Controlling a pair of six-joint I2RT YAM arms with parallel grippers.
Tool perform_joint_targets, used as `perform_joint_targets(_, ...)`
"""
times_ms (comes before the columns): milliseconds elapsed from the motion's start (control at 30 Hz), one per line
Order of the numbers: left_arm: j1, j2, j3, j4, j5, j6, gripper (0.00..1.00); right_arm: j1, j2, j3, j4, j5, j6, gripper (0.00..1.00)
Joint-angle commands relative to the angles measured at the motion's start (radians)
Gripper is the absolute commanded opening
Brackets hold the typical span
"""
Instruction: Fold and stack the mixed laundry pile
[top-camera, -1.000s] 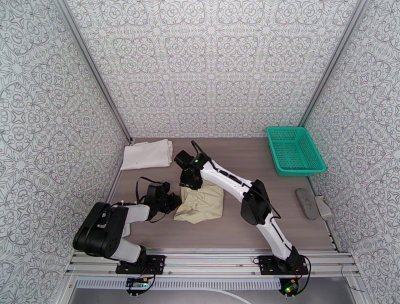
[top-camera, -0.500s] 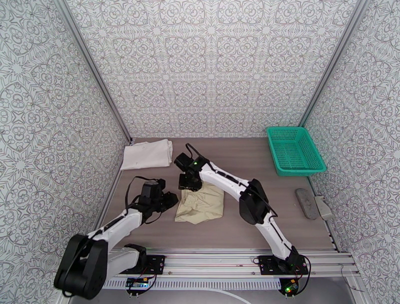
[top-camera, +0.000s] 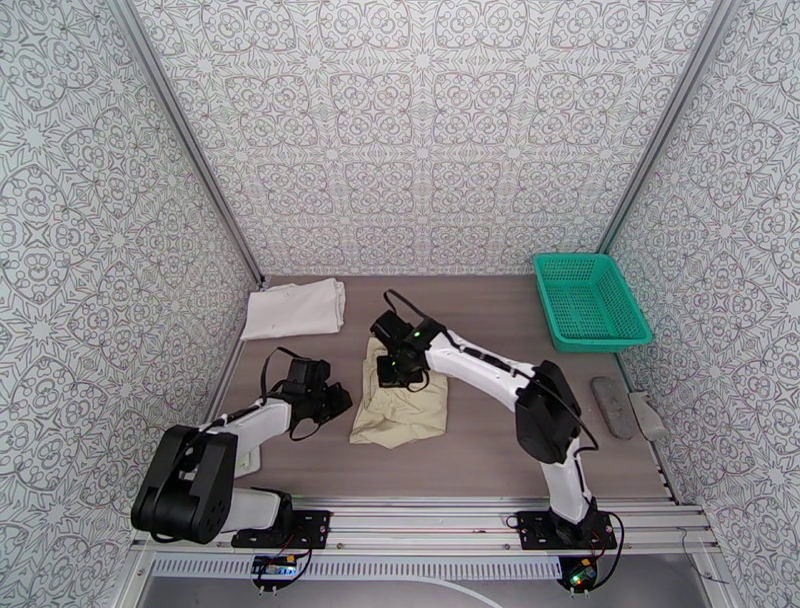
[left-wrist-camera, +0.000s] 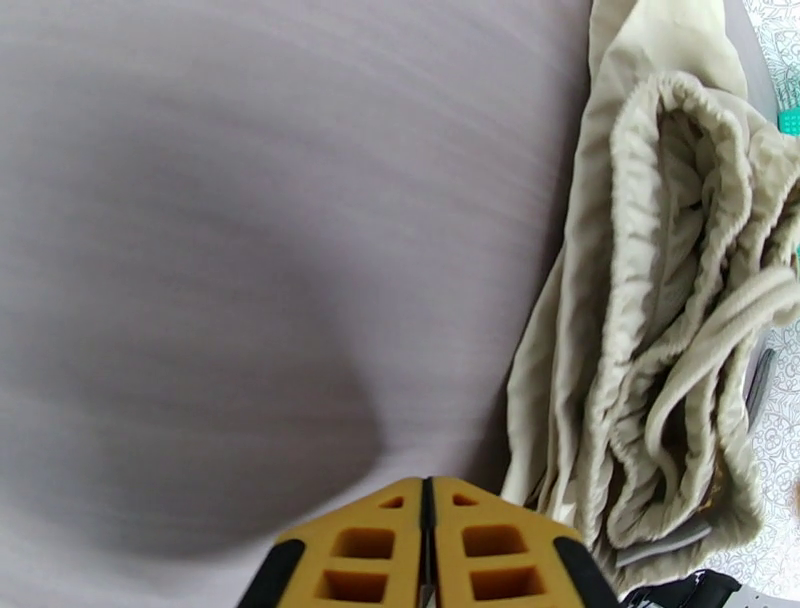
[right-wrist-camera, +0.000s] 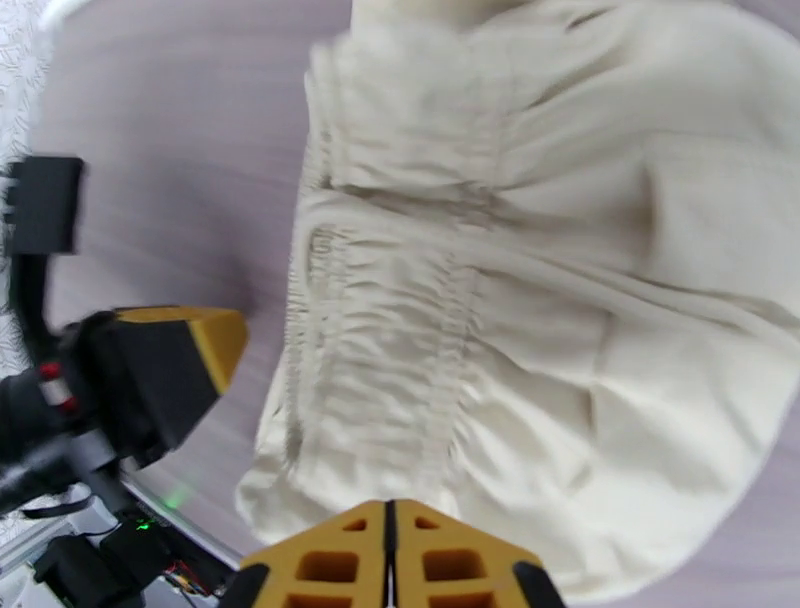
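Status: roughly half done, by the look of it. The white folded cloth T-shirt (top-camera: 295, 308) lies as a flat, tidy rectangle at the far-left corner of the grey wood-grain table (top-camera: 480, 445); that item reads as finished. The beige crumpled cloth garment (top-camera: 405, 412), with its gathered elastic waistband, sits mid-table, well apart from the T-shirt; it is partly doubled over but lumpy, with uneven edges and the waistband bunched in ridges; not a clean fold yet, and not stacked.

The left gripper (top-camera: 338, 400) sits low, just beside the garment's left edge. The wrist view shows its yellow fingers pressed together with nothing between them; bare table lies ahead and the cloth is off to one side.

The right gripper (top-camera: 393, 374) hangs over the garment's far end; its jaws are closed tight, with no cloth visibly pinched between them and the fabric spread out beneath.

Remaining, as judged: flatten the beige piece, finish its fold to roughly the T-shirt's footprint, then carry one onto the other to make the stack. The teal plastic mesh basket (top-camera: 590, 300) stands at far right, apart from both garments; not part of the job.
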Motion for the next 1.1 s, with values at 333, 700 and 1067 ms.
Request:
perform_joint_targets(333,-0.013,-0.050,0.036,-0.026,0.000,0.018,0.10,0.047,0.087,0.063,0.027,-0.017,-0.019,0.19)
perform_joint_targets(700,-0.216,-0.238,0.301,-0.394,-0.212,0.185,0.16,-0.216,-0.447,-0.492,0.184,-0.056,-0.029,0.52)
perform_joint_targets(1067,-0.602,0.072,0.560,-0.443,-0.400,0.375,0.33,-0.438,-0.511,-0.777,0.448,-0.349,-0.111,0.65)
